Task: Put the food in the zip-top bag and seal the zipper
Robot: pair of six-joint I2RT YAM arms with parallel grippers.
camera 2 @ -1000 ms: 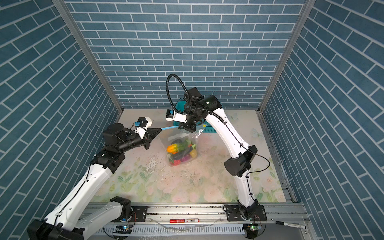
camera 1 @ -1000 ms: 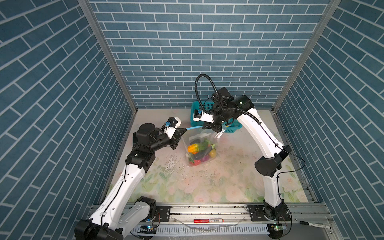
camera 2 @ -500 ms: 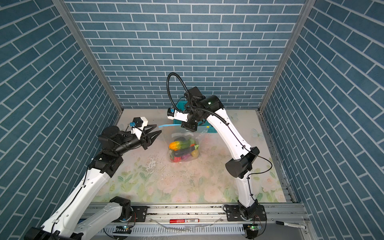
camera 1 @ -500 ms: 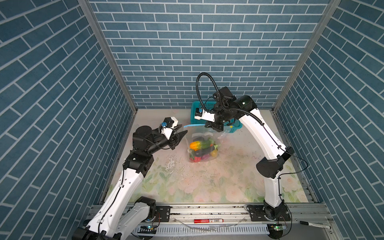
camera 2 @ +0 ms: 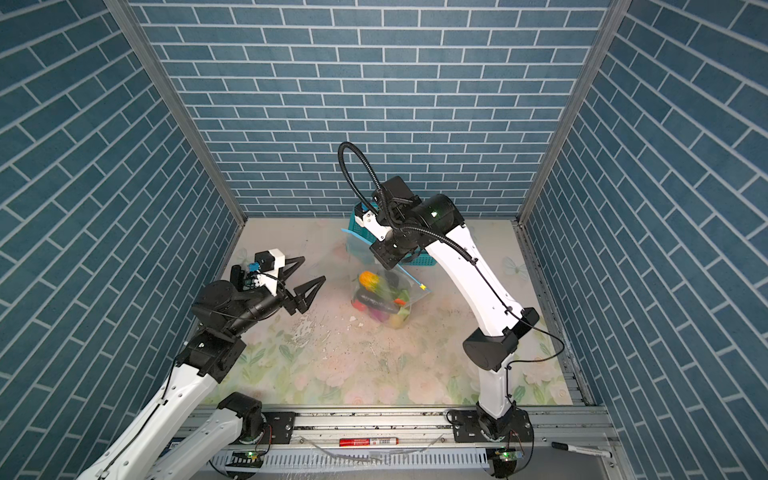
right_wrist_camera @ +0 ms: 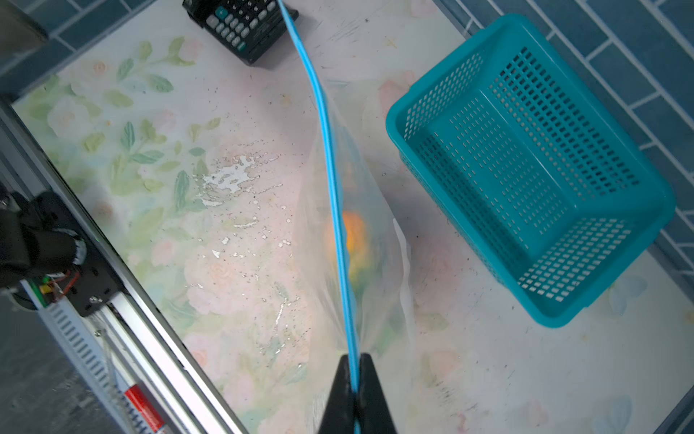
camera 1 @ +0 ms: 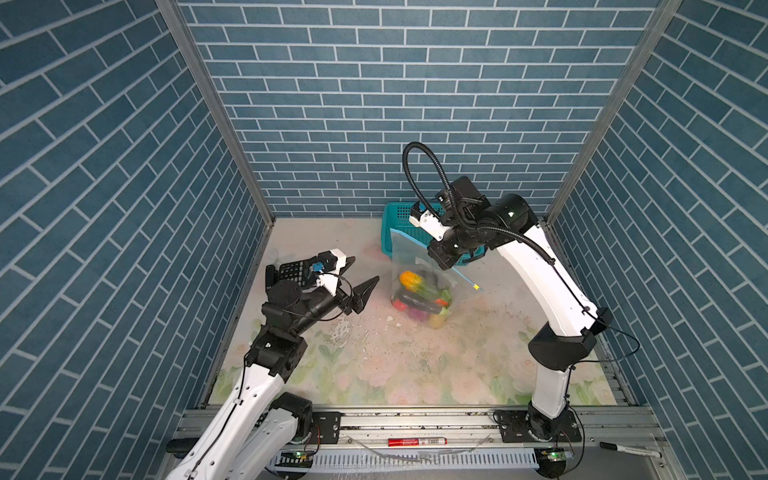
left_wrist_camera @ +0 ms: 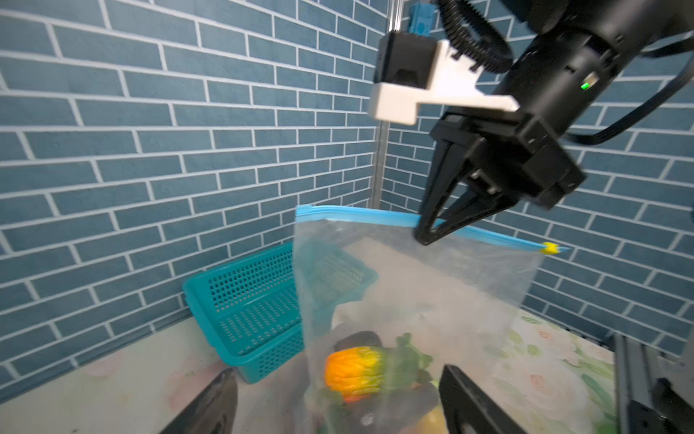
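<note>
Teal plastic mesh forms the basket (camera 1: 397, 214), which stands at the far side of the counter (camera 1: 374, 374), close to the back wall. In both top views the right arm (camera 1: 540, 266) covers a part of it. In the left wrist view the zip-top bag (left_wrist_camera: 413, 282) hangs in front of one of its corners. A telephone (camera 1: 291, 271) lies at the far left, partly hidden behind the left wrist. On the metal rail at the near edge lie a red marker (camera 1: 417, 441) and, further right, a black pen (camera 1: 627, 449).

The bag hangs just in front of the basket, around the middle of the counter. The right pincer (left_wrist_camera: 426, 233) is clenched on the zipper (left_wrist_camera: 356, 213), which shows as one blue line with the yellow slider (left_wrist_camera: 550, 248) at its right end. The food (camera 1: 419, 299) is gathered at the bottom of the bag. I cannot tell if the bottom touches the counter. The whole mesh floor of the basket is visible in the right wrist view.

The left pincer (camera 1: 365, 269) is released, its fingers wide apart and grasping nothing. It is to the left of the bag and apart from it.

I count one basket, one bag, one telephone and two pens. At least five food pieces show: orange-yellow, dark, red, purple and yellow. They overlap, so I cannot give the full number.
</note>
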